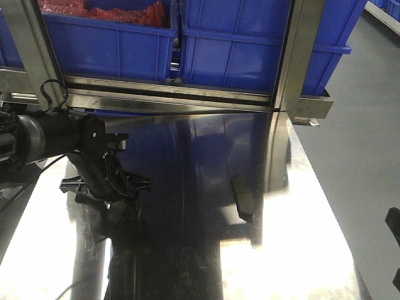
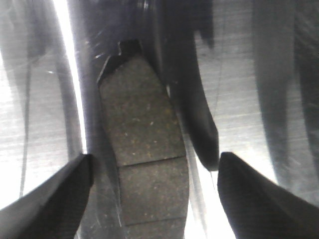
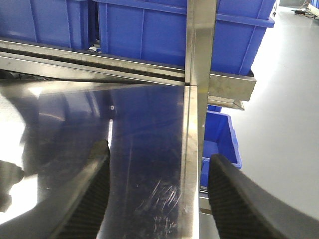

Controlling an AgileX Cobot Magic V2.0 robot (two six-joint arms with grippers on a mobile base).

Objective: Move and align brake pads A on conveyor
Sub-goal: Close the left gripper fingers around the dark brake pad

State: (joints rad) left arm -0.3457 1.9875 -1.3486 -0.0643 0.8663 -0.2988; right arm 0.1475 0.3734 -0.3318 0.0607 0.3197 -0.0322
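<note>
- A brake pad (image 2: 144, 149) lies flat on the shiny steel bench (image 2: 35, 124), friction face up. The face is speckled grey-brown, and a thin groove crosses it.
- Its far end narrows to clipped corners, where a dark tab of the backing plate pokes out.
- A second brake pad (image 1: 242, 199) lies further to the right on the same bench, well apart from the arm. From the front view it looks dark and oblong, and nothing touches it.
- The left end effector (image 2: 155, 157) hangs low over the first pad, jaws spread wide. Its black fingers (image 2: 45, 204) stand one on each side of the pad. The pad sits in the gap, nearer the left finger, and I cannot see either finger pressing on it, so it is released, not gripped.
- In the front view, the left end effector (image 1: 107, 187) points down at the bench's left half and hides most of that pad.
- The right end effector (image 3: 159, 154) is also spread apart and holds nothing. It hovers over the bench's right edge, facing the blue bins (image 3: 149, 30) behind the steel frame (image 3: 199, 40).
</note>
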